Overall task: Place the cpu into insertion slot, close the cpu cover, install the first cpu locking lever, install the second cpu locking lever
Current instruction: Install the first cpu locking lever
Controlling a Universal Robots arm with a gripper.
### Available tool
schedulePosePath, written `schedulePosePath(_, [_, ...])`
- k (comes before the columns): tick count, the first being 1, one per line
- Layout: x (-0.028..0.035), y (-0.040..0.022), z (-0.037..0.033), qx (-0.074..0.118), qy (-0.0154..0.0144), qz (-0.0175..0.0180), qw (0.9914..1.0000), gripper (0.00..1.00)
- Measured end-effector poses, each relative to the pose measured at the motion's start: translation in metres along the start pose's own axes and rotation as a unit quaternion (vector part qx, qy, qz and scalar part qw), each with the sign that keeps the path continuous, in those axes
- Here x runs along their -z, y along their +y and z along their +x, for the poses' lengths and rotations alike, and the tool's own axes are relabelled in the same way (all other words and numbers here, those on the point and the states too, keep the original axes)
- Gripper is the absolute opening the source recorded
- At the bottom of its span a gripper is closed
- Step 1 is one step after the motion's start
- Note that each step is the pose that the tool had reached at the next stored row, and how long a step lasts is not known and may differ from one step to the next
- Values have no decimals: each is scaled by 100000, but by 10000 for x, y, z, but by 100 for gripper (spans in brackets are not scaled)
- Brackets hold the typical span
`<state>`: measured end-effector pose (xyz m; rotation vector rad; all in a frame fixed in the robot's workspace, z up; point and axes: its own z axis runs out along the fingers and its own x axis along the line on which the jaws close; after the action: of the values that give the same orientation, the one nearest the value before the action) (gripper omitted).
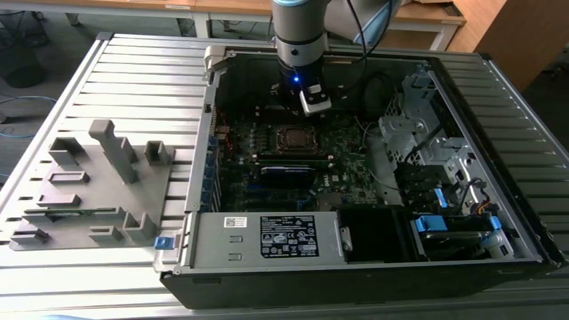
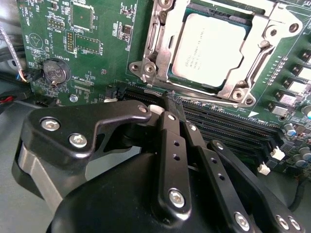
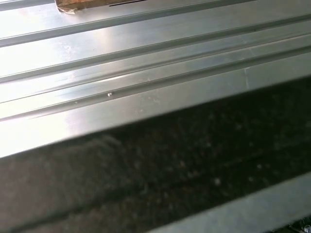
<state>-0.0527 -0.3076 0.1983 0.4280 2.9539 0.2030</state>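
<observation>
In the second wrist view the cpu (image 2: 210, 48) lies flat in the insertion slot (image 1: 294, 138), its dull silver top showing. The cpu cover (image 2: 262, 25) is down over it, framing the chip through its square window. A thin metal lever (image 2: 252, 65) runs along one side of the cover. My gripper (image 2: 171, 103) has its black fingers (image 2: 170, 145) pressed together with nothing between them. It hovers just off the socket's edge, over the long black memory slots (image 2: 218, 124). In the exterior view the gripper (image 1: 311, 108) hangs inside the case just behind the socket.
The open computer case (image 1: 356, 267) lies on a slatted metal table (image 3: 146, 53). A grey fixture block (image 1: 98, 180) stands at the exterior view's left. Cables and drive bays (image 1: 436, 173) crowd the case at the exterior view's right; a power supply (image 1: 266, 237) fills its front.
</observation>
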Motion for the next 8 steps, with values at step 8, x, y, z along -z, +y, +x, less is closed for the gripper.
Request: schedulePosePath(8, [-7, 12, 5, 9, -1, -11, 100000, 11])
